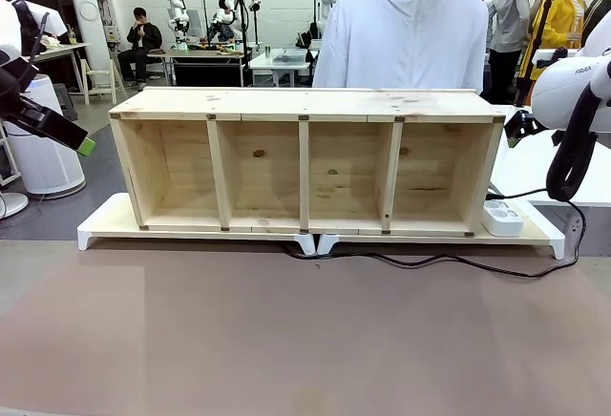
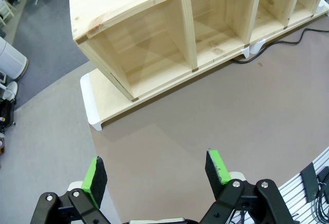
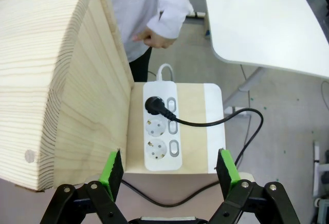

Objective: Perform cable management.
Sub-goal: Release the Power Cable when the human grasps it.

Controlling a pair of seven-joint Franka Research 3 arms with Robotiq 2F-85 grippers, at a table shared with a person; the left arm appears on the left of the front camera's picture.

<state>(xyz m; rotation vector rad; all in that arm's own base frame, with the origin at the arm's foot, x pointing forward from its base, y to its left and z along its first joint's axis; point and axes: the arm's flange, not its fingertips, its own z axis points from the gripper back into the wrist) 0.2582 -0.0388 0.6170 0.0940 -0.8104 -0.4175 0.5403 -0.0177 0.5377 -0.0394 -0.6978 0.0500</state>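
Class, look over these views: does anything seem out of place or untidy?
Yes: the cable trails loose across the table in front of the shelf, though plugged into the power strip.

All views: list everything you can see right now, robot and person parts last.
shelf: one, pale wood, four open compartments, on a platform at the table's far side.
platform: one, wood top with white edging, under the shelf.
power strip: one, white, on the platform at the shelf's right end.
cable: one, black, plugged into the power strip, trailing along the table in front of the platform.
table: one, brown-grey.
left gripper: green pads, jaws open.
right gripper: green pads, jaws open above the power strip.
person: one, white jacket, behind the shelf.
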